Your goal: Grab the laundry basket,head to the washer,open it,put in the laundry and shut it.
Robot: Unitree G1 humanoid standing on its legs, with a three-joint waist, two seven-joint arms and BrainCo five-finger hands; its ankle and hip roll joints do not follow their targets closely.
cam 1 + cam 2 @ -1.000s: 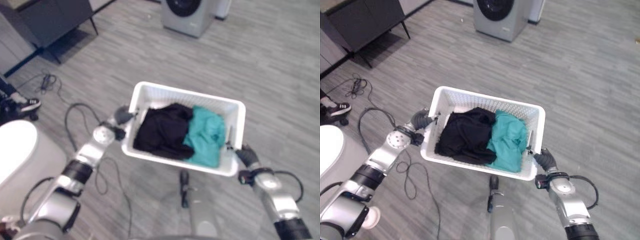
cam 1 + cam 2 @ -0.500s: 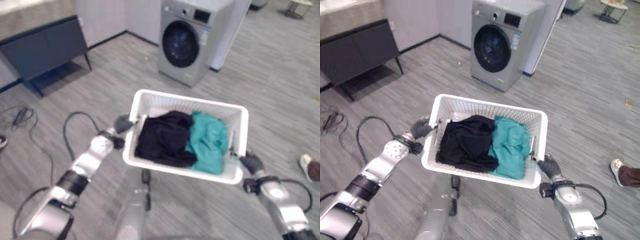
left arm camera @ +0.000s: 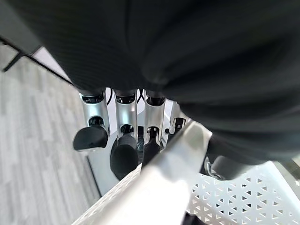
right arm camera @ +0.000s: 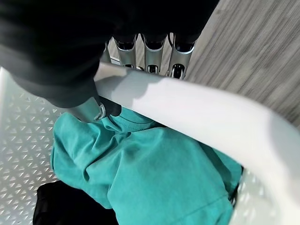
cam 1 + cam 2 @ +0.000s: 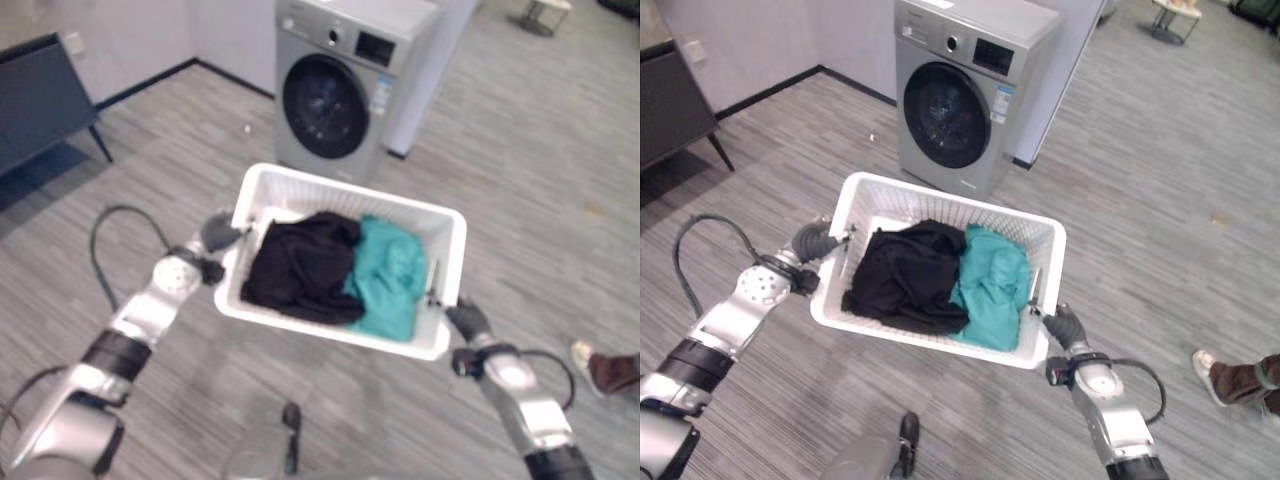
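Note:
I hold a white laundry basket off the floor between both hands. Black clothes lie in its left half and a teal garment in its right half. My left hand is curled round the basket's left rim, fingers hooked over it. My right hand grips the right rim, thumb inside above the teal garment. A grey front-loading washer with a shut round dark door stands just beyond the basket.
A dark cabinet stands on thin legs at the far left. A person's shoe and trouser leg show at the right edge. A white wall or panel rises beside the washer. Grey plank floor stretches to the right.
The whole picture has shifted, so the camera moved: the washer now sits closer and more central behind the basket. Both hands keep their grip on the basket's rims.

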